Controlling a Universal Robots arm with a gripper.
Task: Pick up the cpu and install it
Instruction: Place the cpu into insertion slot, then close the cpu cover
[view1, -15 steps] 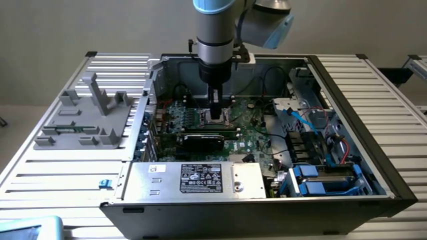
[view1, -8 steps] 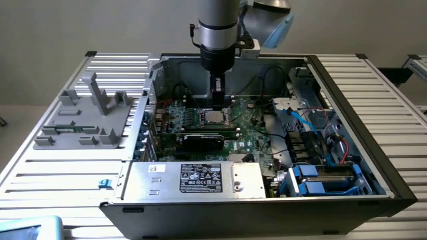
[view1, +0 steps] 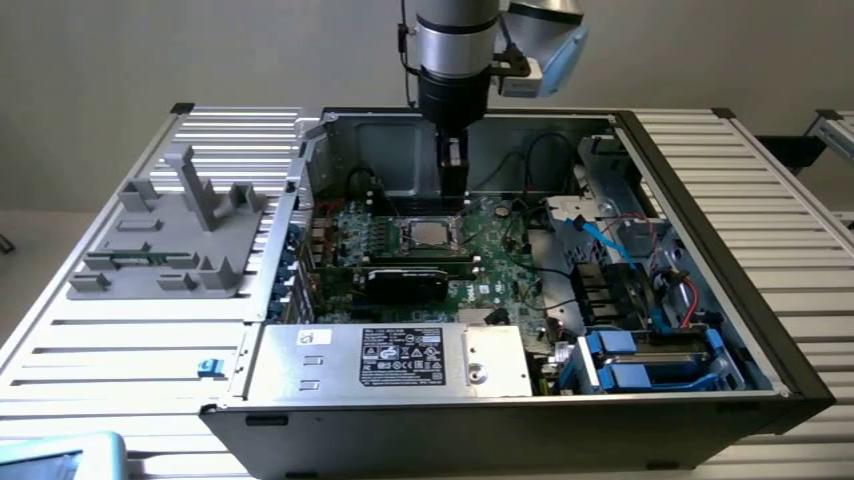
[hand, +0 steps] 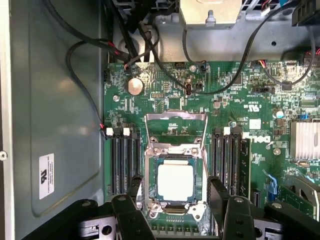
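Silvery cpu (hand: 175, 182) | seated in socket (hand: 175, 152) | between the spread fingers (hand: 218, 195)

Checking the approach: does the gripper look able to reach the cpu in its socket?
Probably yes: the cpu lies uncovered and the gripper hangs right above it, jaws spread to either side.

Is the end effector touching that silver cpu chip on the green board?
Apart. The wrist view shows the end effector with fingers spread either side of the cpu, socket frame visible between each and the chip.
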